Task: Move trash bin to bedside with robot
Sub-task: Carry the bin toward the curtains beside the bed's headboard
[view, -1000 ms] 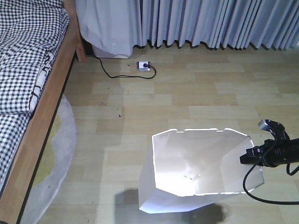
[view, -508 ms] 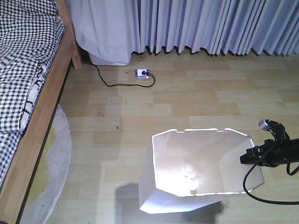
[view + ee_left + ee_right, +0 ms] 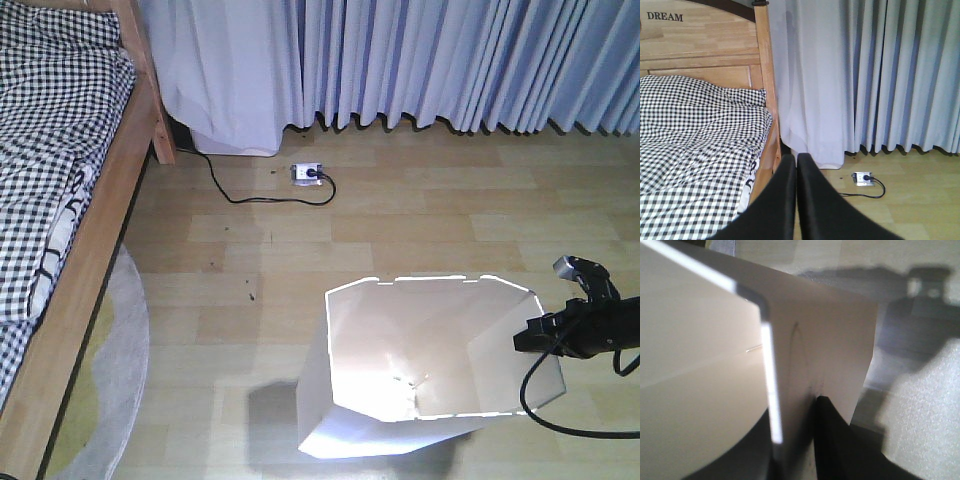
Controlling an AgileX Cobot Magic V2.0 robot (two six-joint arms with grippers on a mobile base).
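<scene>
Clearly only up close: right jaws tight on trash bin (image 3: 825, 340) wall; left jaws together, empty.

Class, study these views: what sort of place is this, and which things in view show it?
Most likely a bedroom in a home: a wooden-framed bed with black-and-white checked bedding, floor-length pale curtains, and a pale rug on the wood-look floor beside the bed.
</scene>
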